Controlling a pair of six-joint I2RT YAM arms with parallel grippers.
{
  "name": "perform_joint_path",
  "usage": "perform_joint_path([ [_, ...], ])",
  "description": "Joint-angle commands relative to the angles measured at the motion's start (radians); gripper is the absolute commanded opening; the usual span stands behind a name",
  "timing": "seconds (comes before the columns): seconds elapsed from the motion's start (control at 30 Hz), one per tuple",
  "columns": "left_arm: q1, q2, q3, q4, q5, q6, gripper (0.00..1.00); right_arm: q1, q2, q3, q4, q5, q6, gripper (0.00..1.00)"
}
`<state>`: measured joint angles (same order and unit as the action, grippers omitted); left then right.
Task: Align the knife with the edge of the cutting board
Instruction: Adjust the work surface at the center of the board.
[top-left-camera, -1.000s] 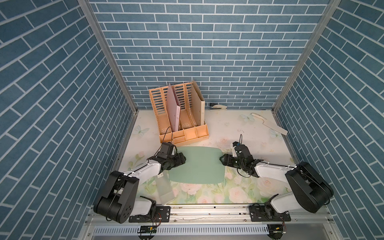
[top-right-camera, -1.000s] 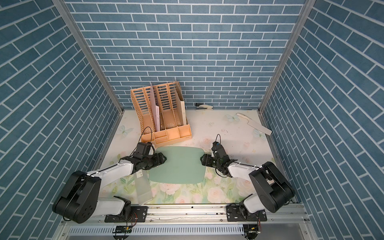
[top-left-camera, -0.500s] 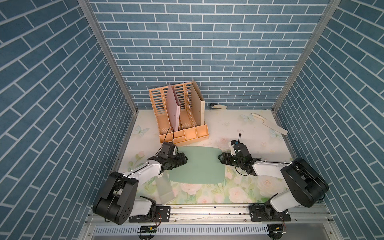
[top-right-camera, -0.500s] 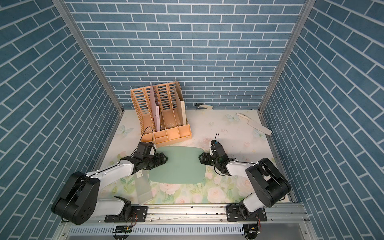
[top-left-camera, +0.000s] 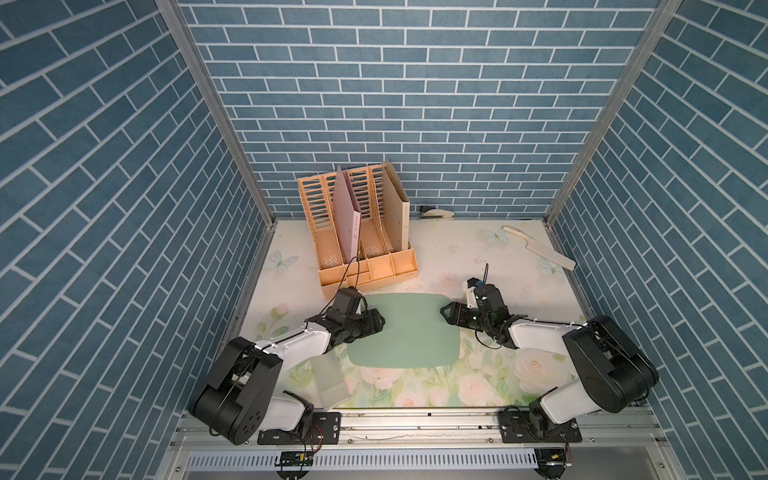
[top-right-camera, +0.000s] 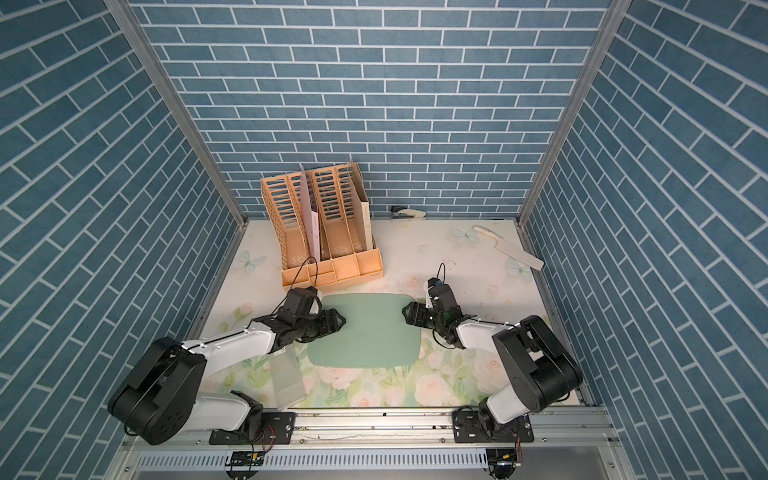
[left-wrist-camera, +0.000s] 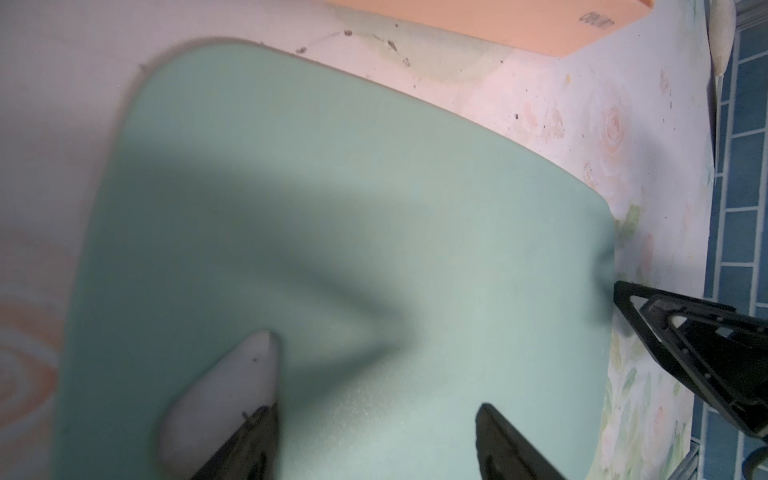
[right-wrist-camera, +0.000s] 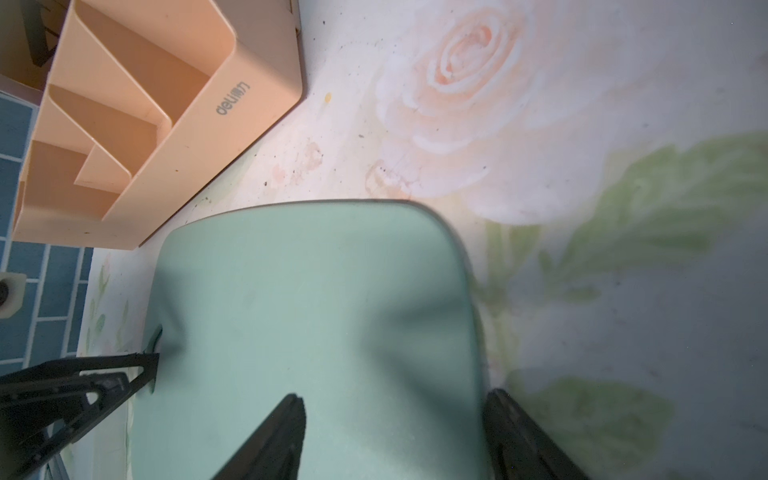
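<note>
At the front of the floral tabletop, a translucent sleeve (top-left-camera: 330, 380) lies flat, partly under the left arm and apart from the task.

Just beyond it, the mint-green cutting board (top-left-camera: 405, 332) lies flat in the middle of the table. The left gripper (top-left-camera: 376, 322) is over the board's left end and the right gripper (top-left-camera: 446, 316) is at its right end. In the left wrist view, the left gripper's fingers (left-wrist-camera: 494, 428) stand apart over bare board. In the right wrist view, the right gripper's fingers (right-wrist-camera: 286, 419) also stand apart, one over the board and one at its rim. Neither holds anything.

Further back stands the orange file organiser (top-left-camera: 365, 232). The cream-white knife (top-left-camera: 538, 249) lies in the far right corner, well apart from the board. A stapler (top-left-camera: 436, 213) sits against the back wall.

The step in hand appears to be settling the board, since the knife is untouched. The next move probably calls for the right arm to reach into that corner, grasp the knife and lay it along a board edge.

Whether any fingertip touches the board cannot be told. The board's white triangular hole (left-wrist-camera: 232, 374) shows only in the left wrist view, and it is blurred. The knife sits close to the side rail, so the grasping room there is hard to judge.
</note>
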<state>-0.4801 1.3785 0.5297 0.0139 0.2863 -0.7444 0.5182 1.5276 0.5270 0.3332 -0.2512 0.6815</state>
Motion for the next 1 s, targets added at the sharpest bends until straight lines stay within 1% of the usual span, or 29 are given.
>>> perform_joint_path([
  [0.0,-0.018,0.008,-0.014,-0.006,-0.005,-0.016,0.78,-0.007,0.05,-0.037,-0.106,-0.016,-0.015,0.71],
  [0.13,-0.018,0.01,-0.005,-0.023,-0.024,-0.002,0.79,-0.007,0.045,-0.045,-0.1,-0.028,-0.011,0.7],
  [0.33,-0.018,0.009,0.038,-0.075,-0.088,0.024,0.82,-0.007,0.029,-0.046,-0.122,-0.011,-0.019,0.7],
  [0.47,-0.017,0.013,0.057,-0.093,-0.123,0.036,0.83,-0.007,0.011,-0.047,-0.148,0.009,-0.015,0.7],
  [0.63,-0.018,0.049,0.061,-0.064,-0.11,0.035,0.83,0.002,-0.012,-0.08,-0.127,-0.015,0.007,0.69],
  [0.97,-0.017,0.086,0.04,-0.019,-0.093,0.024,0.83,0.076,-0.004,-0.101,-0.093,-0.022,0.047,0.69],
])
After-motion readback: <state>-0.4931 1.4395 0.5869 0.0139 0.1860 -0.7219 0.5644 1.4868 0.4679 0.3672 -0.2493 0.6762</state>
